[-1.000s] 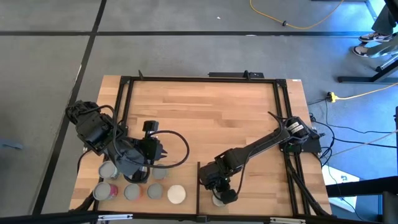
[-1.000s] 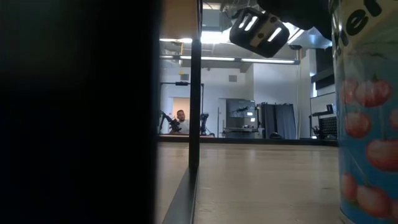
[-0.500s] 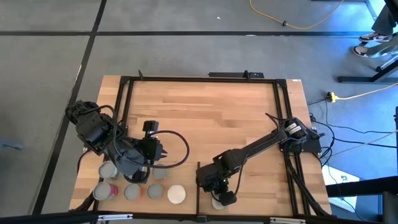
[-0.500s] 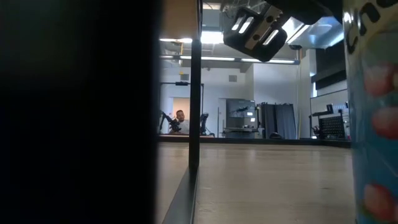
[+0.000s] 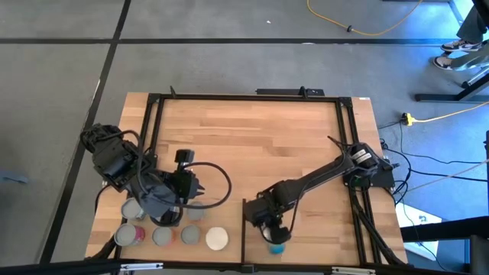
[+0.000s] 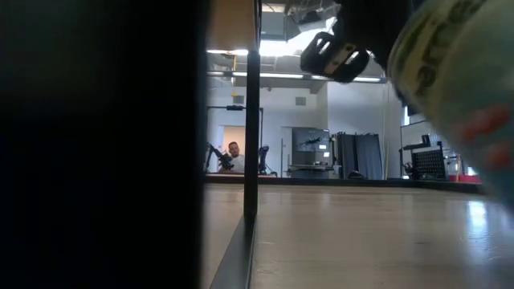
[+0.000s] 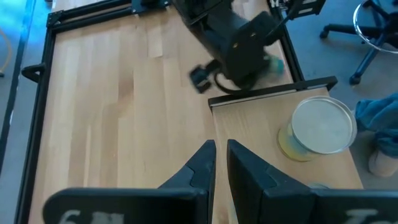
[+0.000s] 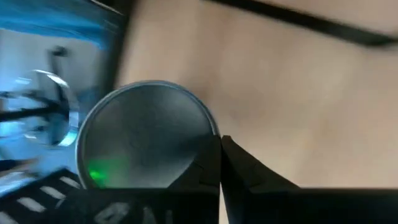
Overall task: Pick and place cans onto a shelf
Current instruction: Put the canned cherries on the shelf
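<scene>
A blue-labelled can (image 5: pixel 276 247) hangs tipped from my right gripper near the table's front edge, just right of the shelf's black edge (image 5: pixel 243 225). Its silver end (image 8: pixel 146 134) faces the right wrist camera, and it shows slanted and blurred in the low view (image 6: pixel 458 88). My right gripper (image 5: pixel 273 233) is shut, with its fingertips (image 8: pixel 219 155) beside that end. Several cans (image 5: pixel 162 237) stand upright on the shelf (image 5: pixel 229 221) at the front left, one of them cream-topped (image 7: pixel 320 127). My left gripper (image 7: pixel 221 155) hangs above the shelf, shut but for a thin slit and holding nothing. My right gripper has the can's thin rim between its shut fingers. One fingertip (image 8: pixel 208 149) lies right against the rim of the can's silver end (image 8: pixel 199 121), coming down at it steeply from above.
A thin black frame (image 5: pixel 153 137) runs around the wood tabletop, whose far half (image 5: pixel 244 137) is bare. Cables hang at the right arm's base (image 5: pixel 374 176). The shelf's black edge (image 6: pixel 251 120) stands upright in the low view. A person (image 6: pixel 233 152) sits far off in the room.
The can stood upright under my right gripper a second ago, with its pale top facing up. It has tipped and now shows its blue side from above. In the low view it has gone from upright to slanted.
</scene>
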